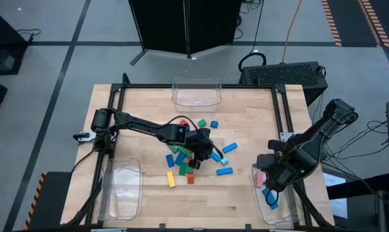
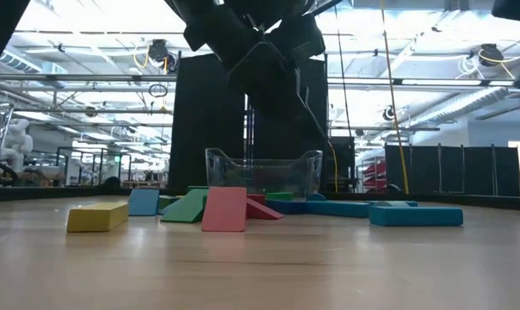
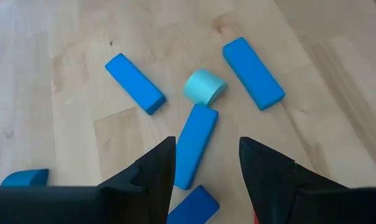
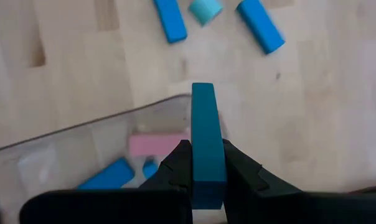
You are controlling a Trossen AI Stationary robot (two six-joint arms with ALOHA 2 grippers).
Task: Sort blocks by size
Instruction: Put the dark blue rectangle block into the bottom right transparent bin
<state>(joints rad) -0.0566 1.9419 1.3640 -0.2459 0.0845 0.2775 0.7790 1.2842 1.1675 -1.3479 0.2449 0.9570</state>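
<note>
The wooden desk [image 1: 246, 193] carries three clear bins and a scatter of blocks near its middle. One clear bin [image 1: 196, 90] stands at the far edge, well beyond the left gripper [image 1: 207, 152]; a second clear bin [image 1: 120, 187] lies at the near left corner, behind and to that gripper's side.

The third bin [image 4: 70, 155] sits directly under the right gripper [image 4: 208, 171], at the desk's near right corner. That gripper is clamped on a long teal bar [image 4: 205, 137], which stands out forward between its fingers, over the bin's rim. Below it, inside the bin, lie a pink block [image 4: 157, 144] and a blue block [image 4: 107, 174].

The left gripper hovers over the pile with its fingers apart and nothing between them. Just ahead of its fingertips lies a blue bar [image 3: 194, 144], pointing away from it; a shorter blue piece [image 3: 191, 205] lies right below the gap. Beyond the bar's far end, almost touching it, is a small cyan block [image 3: 205, 87], with a blue bar [image 3: 134, 83] to one side and another blue bar [image 3: 252, 72] to the other.

In the low view, a yellow block [image 2: 98, 215], a green wedge [image 2: 185, 207] and a pink block [image 2: 225, 209] lie under this arm.
</note>
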